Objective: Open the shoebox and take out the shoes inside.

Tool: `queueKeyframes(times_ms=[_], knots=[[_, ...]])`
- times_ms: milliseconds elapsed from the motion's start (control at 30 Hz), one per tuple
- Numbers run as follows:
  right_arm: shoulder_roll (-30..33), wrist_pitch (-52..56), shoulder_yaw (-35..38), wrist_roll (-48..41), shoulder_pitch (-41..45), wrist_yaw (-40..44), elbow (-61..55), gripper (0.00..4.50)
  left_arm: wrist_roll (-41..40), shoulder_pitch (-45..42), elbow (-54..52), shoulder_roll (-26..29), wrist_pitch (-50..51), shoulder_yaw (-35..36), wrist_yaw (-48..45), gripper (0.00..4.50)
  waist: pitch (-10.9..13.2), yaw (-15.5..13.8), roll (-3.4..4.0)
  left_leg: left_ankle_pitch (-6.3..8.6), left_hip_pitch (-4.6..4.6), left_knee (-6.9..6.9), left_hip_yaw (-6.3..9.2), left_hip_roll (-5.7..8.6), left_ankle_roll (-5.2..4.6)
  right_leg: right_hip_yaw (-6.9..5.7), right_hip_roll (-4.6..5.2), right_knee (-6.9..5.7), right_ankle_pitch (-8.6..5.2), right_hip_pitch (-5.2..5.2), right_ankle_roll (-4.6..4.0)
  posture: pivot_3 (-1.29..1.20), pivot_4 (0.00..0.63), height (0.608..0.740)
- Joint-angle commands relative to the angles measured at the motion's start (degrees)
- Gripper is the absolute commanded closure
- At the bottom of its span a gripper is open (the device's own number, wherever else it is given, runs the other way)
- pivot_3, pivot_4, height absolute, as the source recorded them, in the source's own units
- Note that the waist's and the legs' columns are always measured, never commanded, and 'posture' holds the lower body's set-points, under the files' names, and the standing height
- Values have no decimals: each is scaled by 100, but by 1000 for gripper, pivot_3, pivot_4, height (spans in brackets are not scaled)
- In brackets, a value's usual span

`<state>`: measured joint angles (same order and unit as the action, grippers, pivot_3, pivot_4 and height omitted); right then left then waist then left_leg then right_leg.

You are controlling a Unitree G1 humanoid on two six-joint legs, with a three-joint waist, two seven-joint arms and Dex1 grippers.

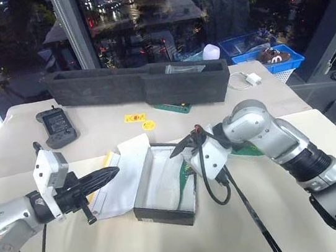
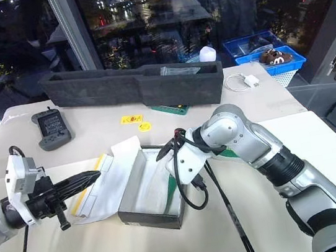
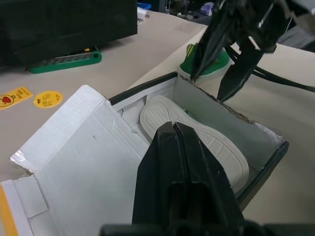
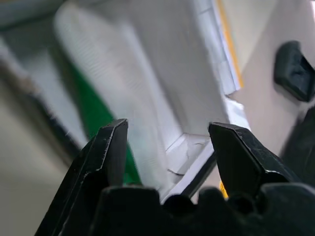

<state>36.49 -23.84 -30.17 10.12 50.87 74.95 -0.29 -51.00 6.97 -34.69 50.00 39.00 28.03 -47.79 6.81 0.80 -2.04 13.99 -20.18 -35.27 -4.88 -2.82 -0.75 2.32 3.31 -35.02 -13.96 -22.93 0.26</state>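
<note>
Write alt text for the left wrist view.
An open shoebox holds one sandal lying white sole up, its lid folded flat on the table. The shut left gripper points at it; the open right gripper hangs over the far wall, a green sandal behind.

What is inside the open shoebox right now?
Inside the shoebox lies one sandal, white sole up with a green edge showing. The left wrist view also shows a second green sandal outside on the table, beyond the box's far wall. The sandal hides the floor beneath it.
</note>
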Motion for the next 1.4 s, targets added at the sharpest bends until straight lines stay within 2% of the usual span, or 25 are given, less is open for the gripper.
queueKeyframes(times_ms=[33, 467, 667, 767, 900, 967, 1200, 1400], knots=[[-136, -614, -158, 27, 100, 25, -1, 1371, -83, 17, -150, 37, -13, 187, 35, 4500, 0, 1, 0, 0, 1, 0, 1, -3, 0, -1, -4, -1, 0, 0, -4, 0, 150, 740], [-817, -2031, -859, 1105, 446, -522, 1668, 1371, -168, 25, -204, 50, -5, 201, 158, 4500, 0, -7, 0, -3, 0, 0, 2, -5, 5, -1, 4, -7, 0, -3, -10, 0, 150, 740], [-952, -2094, -919, 1125, 470, -616, 1969, 1371, -181, 61, -255, 38, -11, 180, 198, 4500, -1, 10, 0, -6, 3, 0, 1, -5, 10, 1, 7, -6, 0, 2, -10, 0, 150, 740], [-933, -2078, -899, 1072, 459, -599, 1971, 2141, -172, 58, -242, 48, -16, 177, 198, 4500, -1, 7, 0, -7, 3, 1, 2, -5, 12, 0, 6, -7, 1, 2, -10, 0, 150, 740], [-903, -1965, -840, 953, 428, -553, 1862, 3520, -169, 63, -246, 36, -28, 146, 198, 4500, -1, 9, 0, -8, 3, 1, 3, -5, 13, 0, 7, -7, 1, 1, -10, 0, 150, 740], [-900, -1935, -820, 948, 430, -572, 1814, 4002, -143, 50, -240, 28, -47, 105, 196, 4500, -1, 4, 0, -8, 3, 1, 3, -5, 13, 0, 7, -7, 1, 2, -10, 0, 150, 740], [-819, -1616, -490, 485, 618, -547, 1321, 4046, -118, 7, -222, 27, -64, 48, 191, 4500, 0, 7, 1, -8, 0, 3, 4, -5, 14, 0, 9, -6, 1, -2, -9, 0, 150, 740], [-433, -1618, -133, 118, 618, -525, 481, 4046, -77, -10, -191, 41, -77, 21, 171, 4500, 0, 6, 1, -7, 0, 7, 6, -6, 14, 0, 9, -6, 2, -5, -8, 0, 150, 740]])
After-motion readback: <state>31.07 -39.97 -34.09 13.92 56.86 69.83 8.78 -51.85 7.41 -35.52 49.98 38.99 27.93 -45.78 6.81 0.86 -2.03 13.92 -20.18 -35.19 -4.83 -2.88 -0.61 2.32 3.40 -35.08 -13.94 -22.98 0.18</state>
